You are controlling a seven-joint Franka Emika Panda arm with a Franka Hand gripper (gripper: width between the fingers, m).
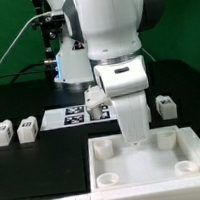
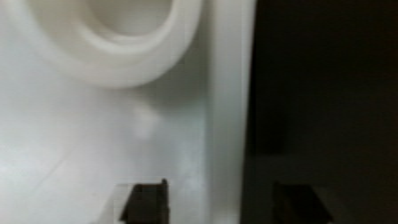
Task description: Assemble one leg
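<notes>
Small white tagged blocks, upright. First leg (image 1: pixel 1 133) and second leg (image 1: pixel 28 127) stand side by side at the exterior view's left; third leg (image 1: pixel 166 105) at its right.

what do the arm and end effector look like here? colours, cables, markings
Arm: glossy white rounded shells, with a dark section at one upper joint. No legible markings. End effector: white housing narrowing downward. The wrist view shows two dark, square-cut fingertips. No cable visible along the arm.
</notes>
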